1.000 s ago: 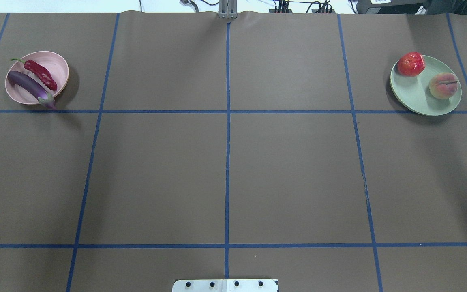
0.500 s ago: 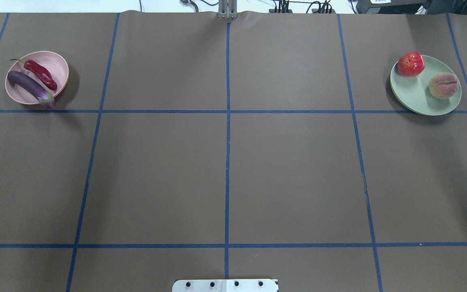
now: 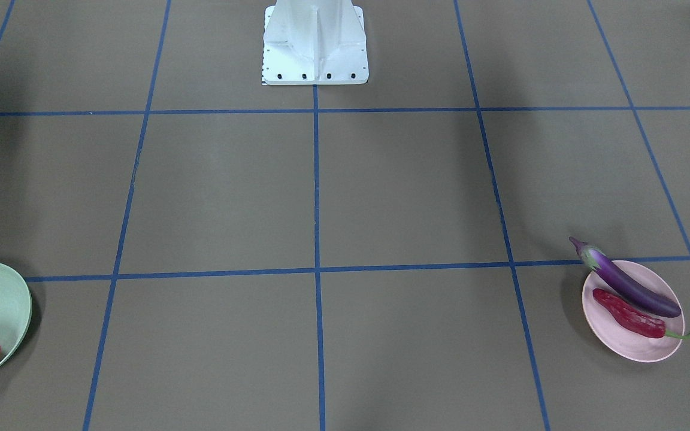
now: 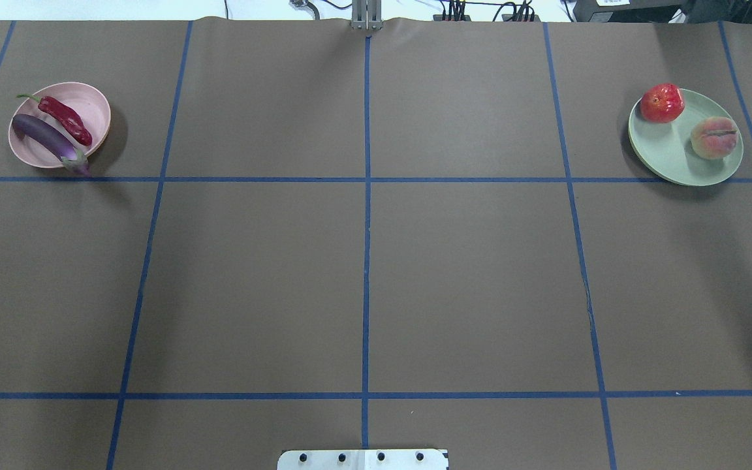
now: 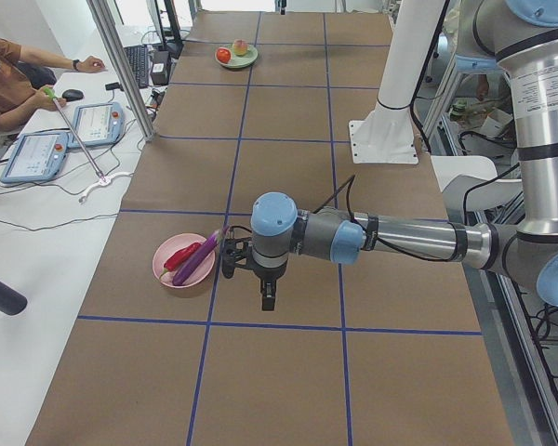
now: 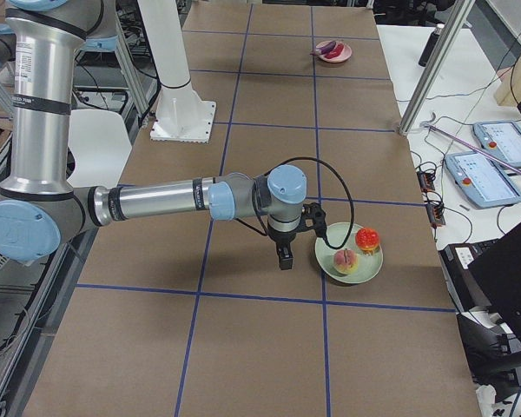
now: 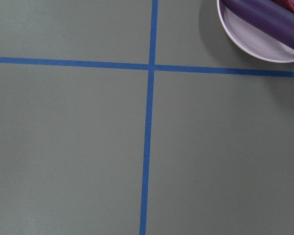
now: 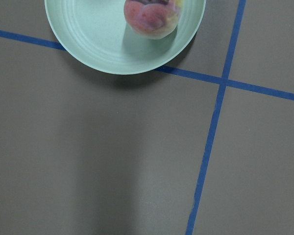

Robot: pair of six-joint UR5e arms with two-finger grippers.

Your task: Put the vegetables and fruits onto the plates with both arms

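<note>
Nothing moved since a second ago — long glossy purple eggplant (image 4: 49,140), wrinkled red chili (image 4: 66,121) on pale pink round plastic plate (image 4: 92,104), cap overhanging rim | round peach (image 4: 714,137), red-orange pomegranate (image 4: 662,103) on pale green plate (image 4: 666,153) | left gripper (image 5: 268,299), right gripper (image 6: 283,256) near plates — grip can't be told

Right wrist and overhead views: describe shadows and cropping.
Right wrist view: a broad soft shadow darkens the table below the green plate; the top edge crops the peach. Overhead view: the pink plate casts a soft shadow rightward.

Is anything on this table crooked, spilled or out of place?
Only the eggplant: it is longer than the pink plate, so its cap end pokes out over the rim. Nothing looks spilled or damaged.
</note>
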